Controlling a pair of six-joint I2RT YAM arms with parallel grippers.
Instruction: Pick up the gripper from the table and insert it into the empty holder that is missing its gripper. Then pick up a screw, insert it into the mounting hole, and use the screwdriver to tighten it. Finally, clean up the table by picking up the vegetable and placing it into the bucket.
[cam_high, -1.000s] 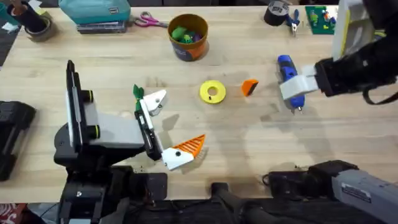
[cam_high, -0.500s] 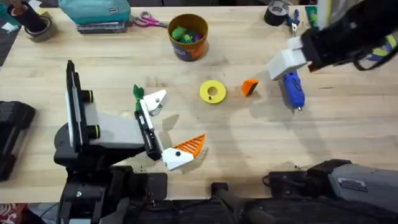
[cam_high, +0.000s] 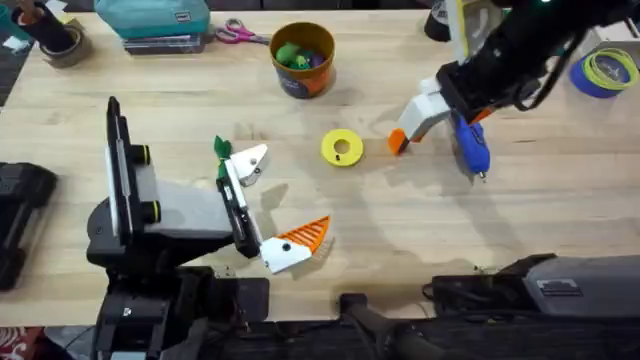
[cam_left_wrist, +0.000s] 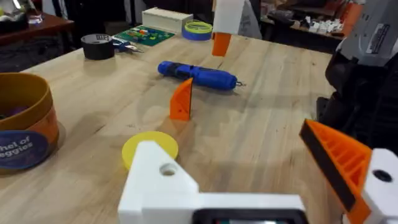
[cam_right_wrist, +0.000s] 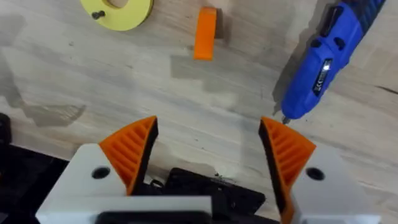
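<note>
**Ana:** Since one second ago, the right gripper (cam_high: 420, 112) has travelled from beside the screwdriver (cam_high: 468, 140) across toward the middle of the table. Now it hangs just over the small orange wedge that lies loose on the wood.

**Ben:** And the left arm?

**Ana:** It has not moved. The left gripper (cam_high: 268, 205) rests low over the table with its fingers far apart. One finger carries an orange pad; the other is the holder (cam_high: 250, 160), a bare white block with an open hole (cam_left_wrist: 167, 169) in it. I think it is kept still and spread so that the wedge can be pushed onto the bare block.

**Ben:** How do the right jaws stand?

**Ana:** Wide apart and holding nothing. In the right wrist view the table shows between the two orange pads (cam_right_wrist: 134, 149), with the wedge (cam_right_wrist: 205, 33) ahead of them and the screwdriver (cam_right_wrist: 323, 62) off to one side. Whether a finger already touches the wedge I cannot tell from above, because the white finger covers part of it.

**Ben:** What about the other things?

**Ana:** A yellow ring (cam_high: 342, 148) lies just beside the wedge. The bucket (cam_high: 303, 60) stands farther back with some vegetables inside, and a green vegetable (cam_high: 221, 149) lies near the holder.
</note>
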